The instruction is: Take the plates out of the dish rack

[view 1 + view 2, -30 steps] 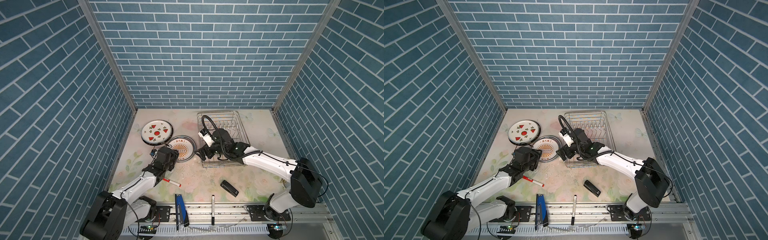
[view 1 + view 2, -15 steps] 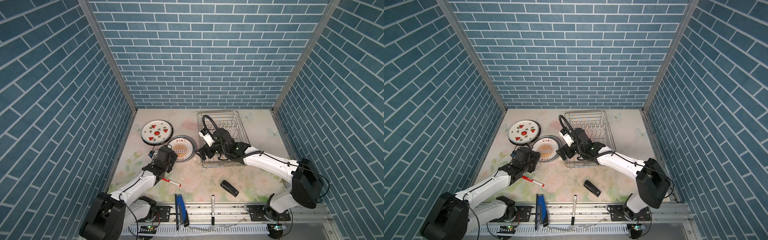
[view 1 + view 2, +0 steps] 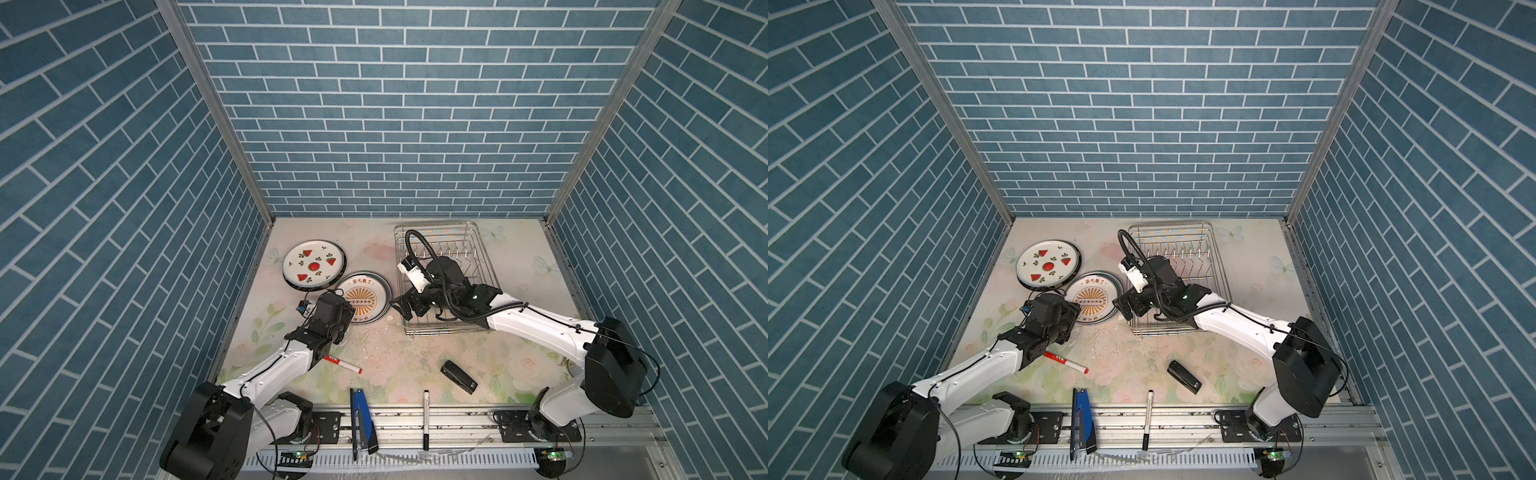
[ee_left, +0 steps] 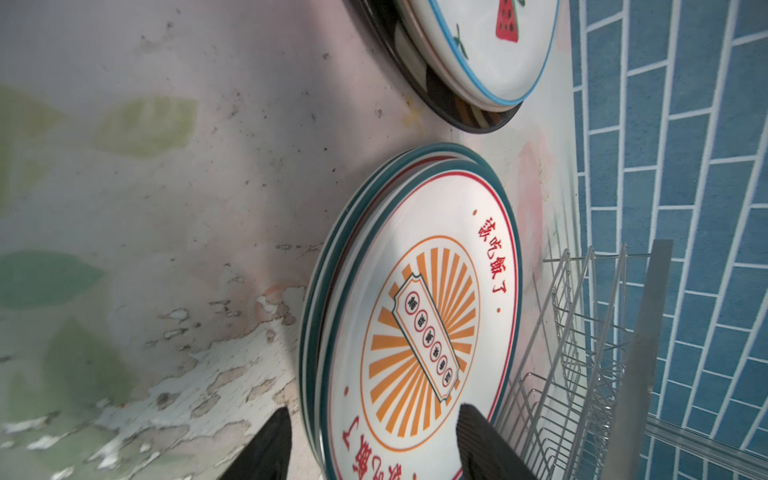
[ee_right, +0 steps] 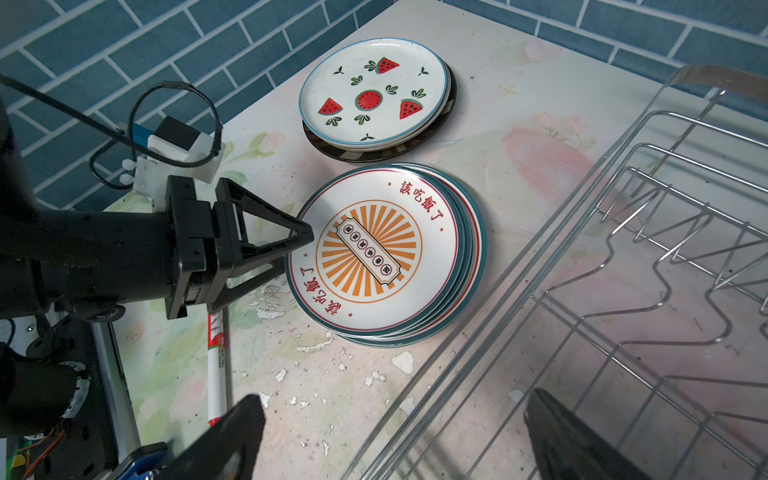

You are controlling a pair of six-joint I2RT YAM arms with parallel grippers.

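The plates lie in two stacks on the table. The sunburst stack [image 3: 368,295] [image 3: 1096,297] [image 4: 415,332] [image 5: 374,249] sits beside the dish rack [image 3: 434,226] [image 3: 1169,226] [image 4: 582,332] [image 5: 665,208]; the watermelon stack [image 3: 314,264] [image 3: 1048,265] [image 4: 478,50] [image 5: 372,95] lies further left. No plates show in the silver wire rack. My left gripper [image 3: 349,316] [image 3: 1076,311] [image 4: 374,411] [image 5: 297,253] stands open astride the sunburst stack's near rim, one finger over the top plate, one beside the stack. My right gripper [image 3: 405,307] [image 3: 1128,307] [image 5: 395,403] is wide open astride the rack's left wall.
A red marker [image 3: 343,365] [image 3: 1066,361] [image 5: 216,353] lies by the left arm. A black stapler [image 3: 458,377] [image 3: 1183,376], a black marker [image 3: 426,413] and a blue tool [image 3: 359,419] lie near the front edge. Blue brick walls close in three sides.
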